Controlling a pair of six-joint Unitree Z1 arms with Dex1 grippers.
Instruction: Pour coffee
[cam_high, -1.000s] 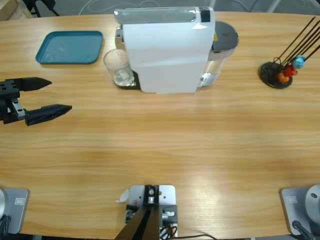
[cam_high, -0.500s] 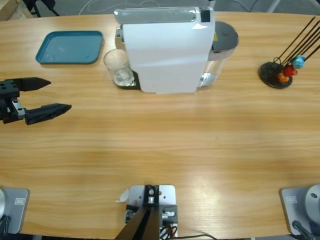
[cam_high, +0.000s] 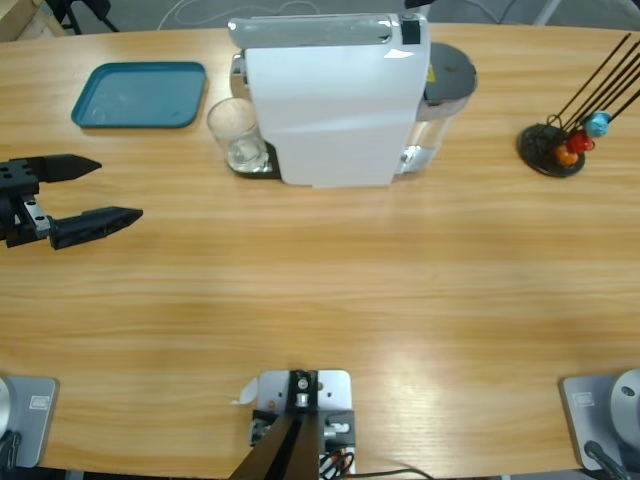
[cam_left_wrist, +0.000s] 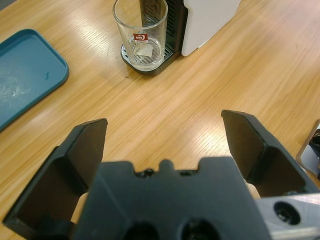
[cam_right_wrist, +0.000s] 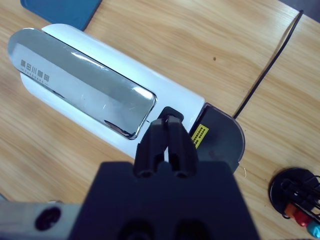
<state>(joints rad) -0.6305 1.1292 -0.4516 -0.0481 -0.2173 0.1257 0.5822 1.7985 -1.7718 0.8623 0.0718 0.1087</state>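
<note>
Only the right gripper has shifted slightly over the last second: the left gripper (cam_high: 95, 190) stays spread wide at the left edge. Farther off, the empty glass (cam_high: 237, 133) waits under the coffee machine (cam_high: 335, 95), no coffee visible. The right gripper (cam_right_wrist: 167, 125) hovers above, jaws pressed together; brewing seems pending.

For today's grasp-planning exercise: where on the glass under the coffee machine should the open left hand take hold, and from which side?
Grip the glass around its upright side wall, about mid-height. Come from the open table side facing the left hand; the white coffee machine blocks the opposite side.
</note>
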